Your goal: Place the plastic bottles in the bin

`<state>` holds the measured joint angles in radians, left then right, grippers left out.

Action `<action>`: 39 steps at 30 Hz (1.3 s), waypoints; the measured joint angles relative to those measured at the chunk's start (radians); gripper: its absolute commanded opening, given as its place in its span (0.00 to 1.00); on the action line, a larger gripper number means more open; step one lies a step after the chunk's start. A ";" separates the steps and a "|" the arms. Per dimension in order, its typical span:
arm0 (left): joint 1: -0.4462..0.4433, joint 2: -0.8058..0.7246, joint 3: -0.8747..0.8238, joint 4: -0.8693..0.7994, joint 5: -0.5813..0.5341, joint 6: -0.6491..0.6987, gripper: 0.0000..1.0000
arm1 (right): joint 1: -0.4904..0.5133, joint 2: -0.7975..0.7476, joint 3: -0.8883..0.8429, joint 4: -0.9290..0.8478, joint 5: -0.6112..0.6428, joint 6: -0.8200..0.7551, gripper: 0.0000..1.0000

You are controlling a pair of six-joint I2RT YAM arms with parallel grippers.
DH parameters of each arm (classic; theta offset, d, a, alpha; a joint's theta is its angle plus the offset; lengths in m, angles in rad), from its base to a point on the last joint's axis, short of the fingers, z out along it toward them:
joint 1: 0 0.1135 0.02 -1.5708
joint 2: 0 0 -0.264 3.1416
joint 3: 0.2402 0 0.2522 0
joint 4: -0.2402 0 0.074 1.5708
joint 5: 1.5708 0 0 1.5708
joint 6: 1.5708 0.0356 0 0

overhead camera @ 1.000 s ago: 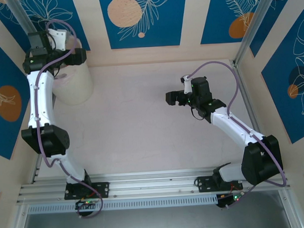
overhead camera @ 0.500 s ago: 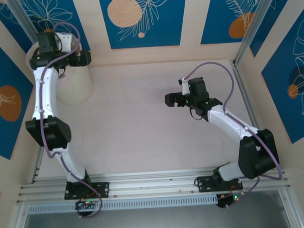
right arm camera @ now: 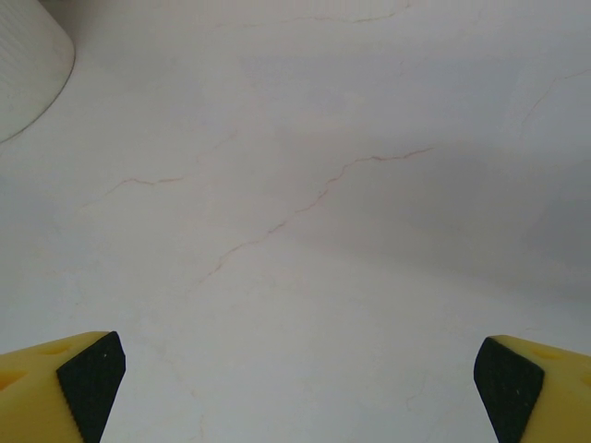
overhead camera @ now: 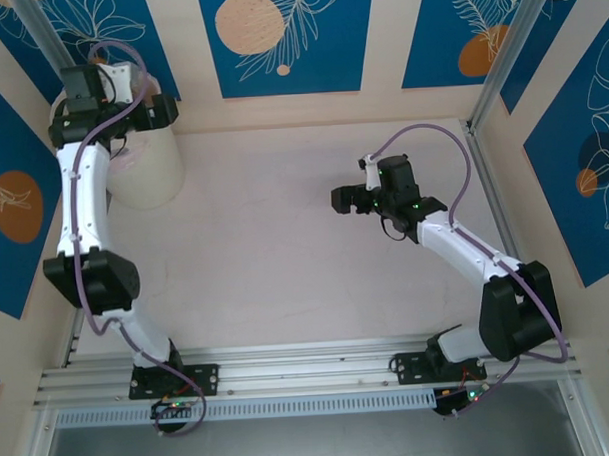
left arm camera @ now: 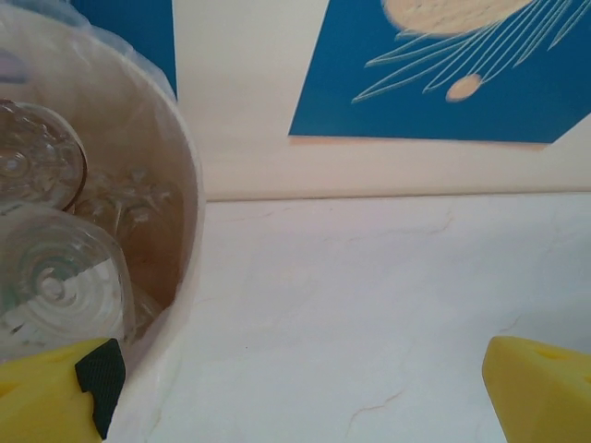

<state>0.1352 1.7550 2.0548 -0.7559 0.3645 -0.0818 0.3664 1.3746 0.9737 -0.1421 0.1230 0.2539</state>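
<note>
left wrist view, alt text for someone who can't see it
A cream bin at left holds clear plastic bottles, their bases facing the camera. The open left gripper shows at the bottom corners, above a pale table.

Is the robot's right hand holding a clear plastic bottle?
No, the right hand has its yellow fingers wide apart, with just pale marbled table between them.

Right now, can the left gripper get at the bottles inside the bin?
Likely yes: the open left gripper hangs over the rim of the bin, and the clear bottles inside lie uncovered.
</note>
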 measured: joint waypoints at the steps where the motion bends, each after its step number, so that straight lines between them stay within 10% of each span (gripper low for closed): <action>1: 0.000 -0.040 -0.037 0.027 0.006 -0.018 1.00 | 0.000 -0.011 -0.002 0.002 0.006 0.000 0.99; 16: -0.164 -0.720 -0.952 0.743 0.079 -0.280 1.00 | -0.087 -0.359 -0.225 0.100 0.138 0.087 0.99; 23: -0.178 -0.927 -1.334 0.920 -0.142 -0.279 1.00 | -0.207 -0.440 -0.290 0.104 0.151 0.153 0.99; 30: -0.177 -0.876 -1.611 1.068 -0.423 -0.192 1.00 | -0.298 -0.413 -0.367 0.138 0.151 0.187 0.99; 39: -0.168 -0.573 -1.691 1.266 -0.496 -0.063 1.00 | -0.336 -0.314 -0.444 0.235 0.150 0.180 0.99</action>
<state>-0.0330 1.1820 0.3637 0.5102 -0.1310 -0.1448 0.0303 1.0607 0.5297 0.0925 0.2729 0.4335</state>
